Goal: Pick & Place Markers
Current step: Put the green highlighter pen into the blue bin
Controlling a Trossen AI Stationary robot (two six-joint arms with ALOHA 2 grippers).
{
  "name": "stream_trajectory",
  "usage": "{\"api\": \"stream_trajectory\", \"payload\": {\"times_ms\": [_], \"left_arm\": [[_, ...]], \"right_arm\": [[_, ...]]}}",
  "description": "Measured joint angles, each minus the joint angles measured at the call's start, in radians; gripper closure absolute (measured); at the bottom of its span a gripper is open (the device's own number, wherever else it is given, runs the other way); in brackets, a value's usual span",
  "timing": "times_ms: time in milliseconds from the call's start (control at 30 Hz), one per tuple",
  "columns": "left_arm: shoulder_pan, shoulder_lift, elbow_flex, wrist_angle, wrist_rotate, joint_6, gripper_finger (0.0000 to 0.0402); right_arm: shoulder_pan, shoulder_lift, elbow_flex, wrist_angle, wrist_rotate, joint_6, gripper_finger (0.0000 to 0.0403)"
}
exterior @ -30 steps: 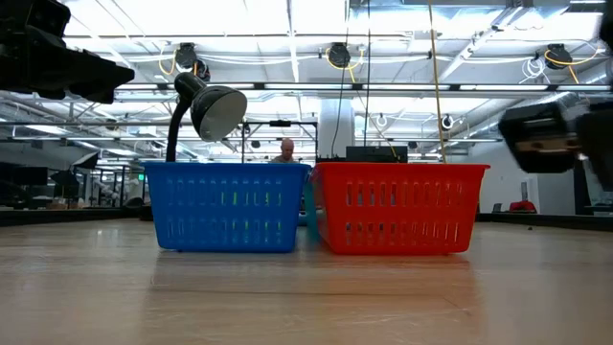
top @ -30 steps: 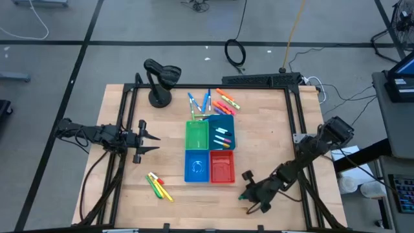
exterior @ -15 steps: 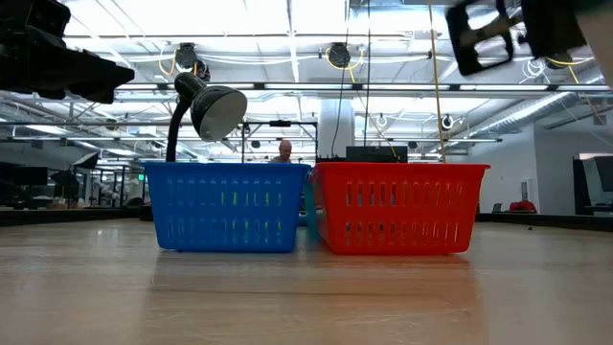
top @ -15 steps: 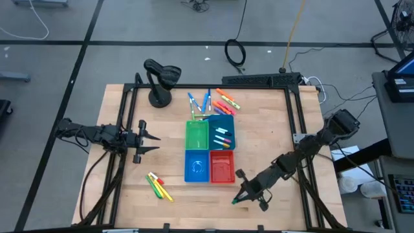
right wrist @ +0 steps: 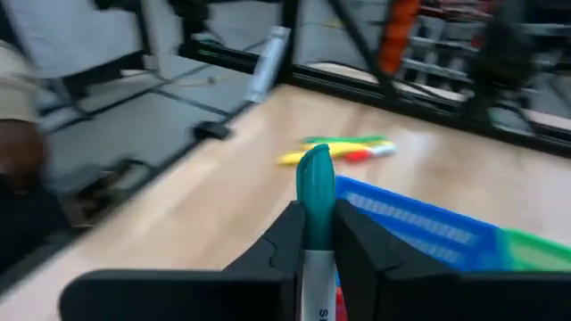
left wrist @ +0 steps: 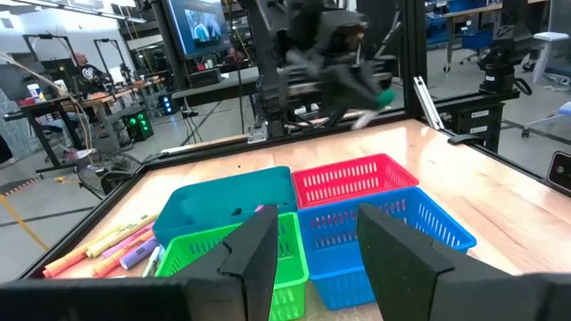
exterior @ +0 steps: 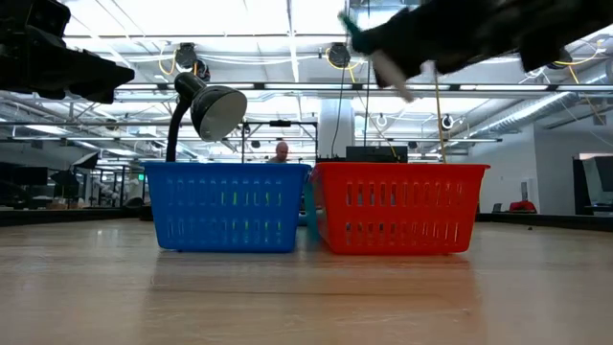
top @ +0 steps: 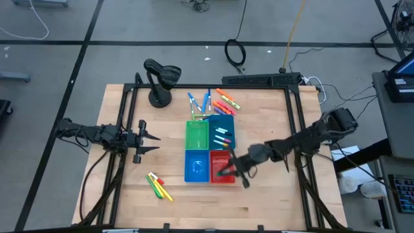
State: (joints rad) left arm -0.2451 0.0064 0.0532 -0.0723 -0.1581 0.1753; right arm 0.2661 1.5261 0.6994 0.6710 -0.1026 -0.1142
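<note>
On the wooden desk (top: 272, 123) the right pincer (top: 228, 169) clamps a teal-capped marker (right wrist: 315, 192) above the red bin (top: 222, 166), apparently to drop it, while the left pincer (top: 152, 139) waits half-open.

A wooden table (top: 272, 129) carries four bins (top: 210, 149), loose markers (top: 158, 186) and a lamp (top: 158, 79).

Even, bright overhead light falls on the table (top: 259, 129), with soft, short shadows. In the low view, ceiling lights (exterior: 287, 19) glare white. The moving right end effector (exterior: 383, 43) is smeared by motion blur; the right wrist view's background is also blurred.
</note>
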Motion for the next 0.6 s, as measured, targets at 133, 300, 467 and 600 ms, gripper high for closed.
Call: {"api": "stream_trajectory", "payload": {"times_ms": [133,300,467,600], "left_arm": [[0.000,0.000,0.000,0.000,0.000,0.000,0.0243],[0.000,0.000,0.000,0.000,0.000,0.000,0.0243],[0.000,0.000,0.000,0.000,0.000,0.000,0.0243],[0.000,0.000,0.000,0.000,0.000,0.000,0.0243]], "right_arm": [[-0.120,-0.001,0.000,0.034,0.002,-0.004,0.0374],[-0.269,-0.001,0.000,0.021,0.096,-0.002,0.0372],[-0.352,-0.001,0.000,-0.013,0.128,-0.003,0.0332],[-0.374,-0.001,0.000,-0.025,0.129,-0.002,0.0305]]}}
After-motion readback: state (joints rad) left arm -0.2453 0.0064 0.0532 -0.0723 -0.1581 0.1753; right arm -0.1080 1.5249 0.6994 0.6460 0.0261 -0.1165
